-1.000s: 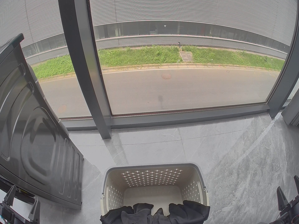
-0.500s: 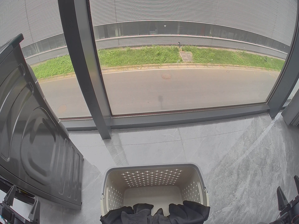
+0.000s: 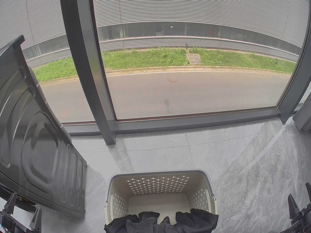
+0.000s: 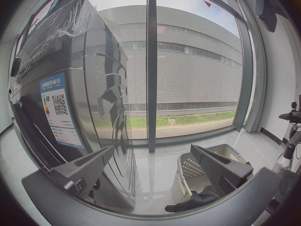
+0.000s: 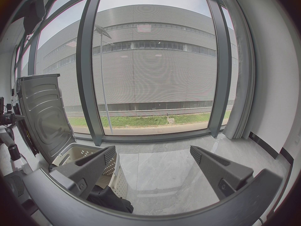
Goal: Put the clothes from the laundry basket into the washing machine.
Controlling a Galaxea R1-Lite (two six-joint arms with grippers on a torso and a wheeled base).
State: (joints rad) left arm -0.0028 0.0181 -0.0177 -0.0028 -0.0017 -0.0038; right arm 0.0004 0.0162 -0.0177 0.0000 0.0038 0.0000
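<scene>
Left gripper (image 4: pixel 151 148) and right gripper (image 5: pixel 152 148) both stand spread wide and empty, with the black clothes (image 3: pixel 162 224) heaped in the basket (image 3: pixel 158 172) between them. The washer (image 3: pixel 35 152) is just beside the left fingers, so a careless swing could strike its panel. The tangled clothes might also snag the rim or trail out.

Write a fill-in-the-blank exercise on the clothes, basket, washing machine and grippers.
1. The black clothes lie bunched at the end of the white perforated plastic laundry basket ___ to the robot.
2. The dark grey metal washing machine stands on the robot's ___ side of the basket.
3. The left gripper and the right gripper are both ___ and hold nothing.
Missing words: nearest; left; open.
</scene>
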